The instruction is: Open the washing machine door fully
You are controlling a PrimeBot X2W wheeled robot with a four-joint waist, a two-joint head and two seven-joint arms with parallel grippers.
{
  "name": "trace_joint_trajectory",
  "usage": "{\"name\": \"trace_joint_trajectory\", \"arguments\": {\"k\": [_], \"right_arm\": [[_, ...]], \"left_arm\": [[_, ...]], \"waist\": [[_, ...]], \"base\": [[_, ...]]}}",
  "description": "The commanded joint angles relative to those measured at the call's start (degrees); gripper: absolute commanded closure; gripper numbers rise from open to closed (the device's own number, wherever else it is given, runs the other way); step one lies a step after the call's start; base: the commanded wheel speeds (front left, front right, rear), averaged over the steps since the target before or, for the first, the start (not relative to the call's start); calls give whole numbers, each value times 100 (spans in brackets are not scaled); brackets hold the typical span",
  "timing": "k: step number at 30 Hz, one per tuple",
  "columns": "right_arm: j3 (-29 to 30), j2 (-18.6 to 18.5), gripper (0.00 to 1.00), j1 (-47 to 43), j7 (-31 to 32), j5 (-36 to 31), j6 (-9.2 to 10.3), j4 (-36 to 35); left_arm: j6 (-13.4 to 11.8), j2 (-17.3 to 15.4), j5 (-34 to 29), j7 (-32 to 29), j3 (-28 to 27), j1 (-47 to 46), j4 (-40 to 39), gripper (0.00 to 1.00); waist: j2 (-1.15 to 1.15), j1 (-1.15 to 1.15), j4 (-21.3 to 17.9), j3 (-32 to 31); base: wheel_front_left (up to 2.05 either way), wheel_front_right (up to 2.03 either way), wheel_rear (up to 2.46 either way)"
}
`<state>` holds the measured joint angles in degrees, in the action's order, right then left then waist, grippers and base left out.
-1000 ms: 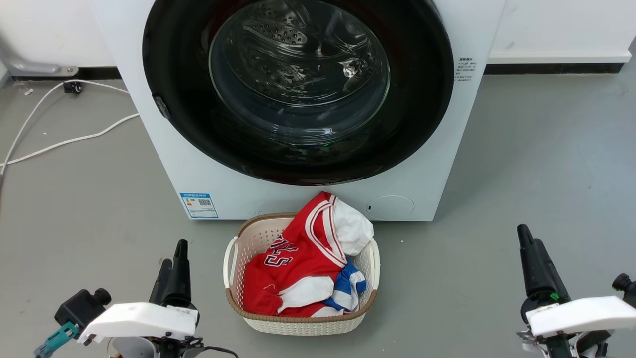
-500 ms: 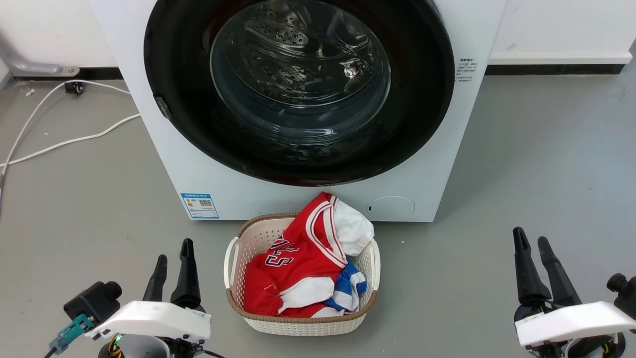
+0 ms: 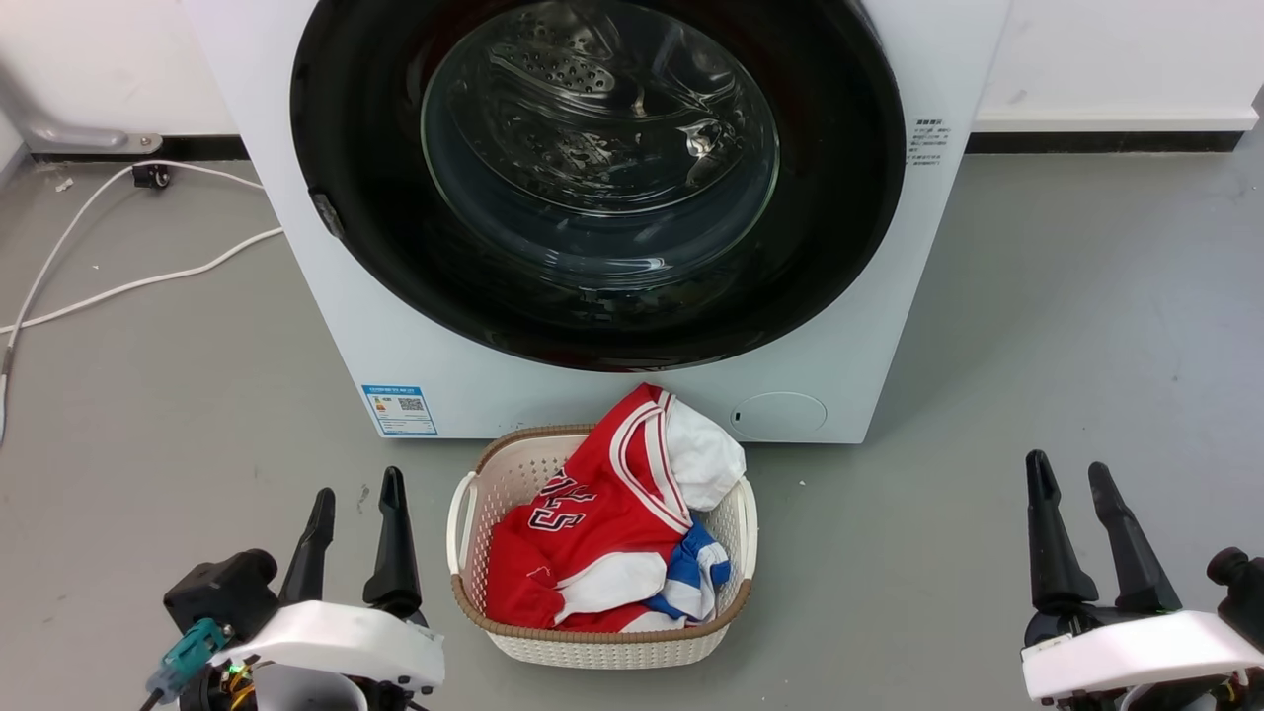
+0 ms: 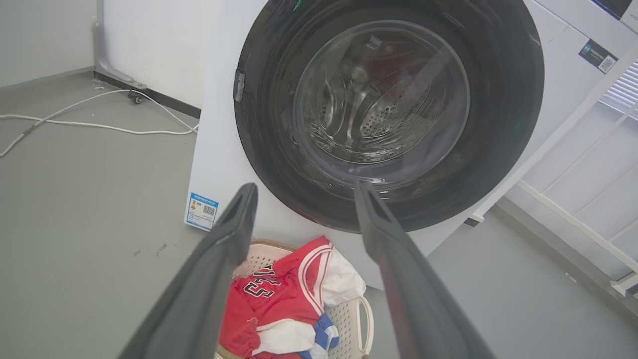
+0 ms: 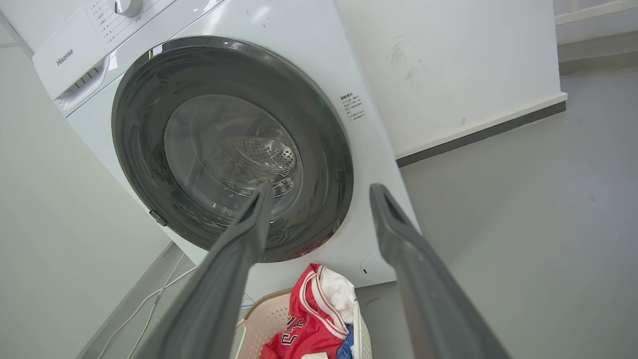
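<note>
The white washing machine [image 3: 612, 395] [image 4: 219, 149] [image 5: 299, 45] stands ahead of me on the grey floor. Its round glossy black door [image 3: 346, 148] [image 4: 264, 124] [image 5: 139, 129] lies flush against the front, with the steel drum visible through the glass bowl. A small latch tab [image 3: 325, 213] sits on the door's left rim. My left gripper [image 3: 357, 498] [image 4: 305, 188] hovers open at the lower left, well short of the machine. My right gripper [image 3: 1068, 472] [image 5: 321, 189] is open at the lower right, equally far back. Neither touches the door.
A white laundry basket [image 3: 474, 504] with red, white and blue clothes [image 3: 592, 513] sits on the floor right against the machine's front, between my arms. White cables [image 3: 148, 281] trail over the floor at the left. A white wall and dark skirting run behind.
Both grippers stayed open. The left arm has shifted slightly right and the right one slightly higher. The door has not moved.
</note>
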<state>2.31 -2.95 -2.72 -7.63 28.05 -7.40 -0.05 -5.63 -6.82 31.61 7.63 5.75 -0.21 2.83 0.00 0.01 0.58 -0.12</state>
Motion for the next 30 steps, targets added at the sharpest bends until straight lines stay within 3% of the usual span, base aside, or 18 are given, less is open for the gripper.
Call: {"name": "trace_joint_trajectory", "arguments": {"k": [1,30], "right_arm": [[10,-1,0,-21,-60,-168,-12,-102],[75,6,0,-255,-444,-1088,-14,-372]], "left_arm": [[-40,-54,-172,57,49,26,-93,0],[-176,-128,-1671,440,382,206,-251,0]], "waist": [[0,-1,2,-1],[0,-1,28,-27]], "base": [[0,0,0],[0,0,0]]}}
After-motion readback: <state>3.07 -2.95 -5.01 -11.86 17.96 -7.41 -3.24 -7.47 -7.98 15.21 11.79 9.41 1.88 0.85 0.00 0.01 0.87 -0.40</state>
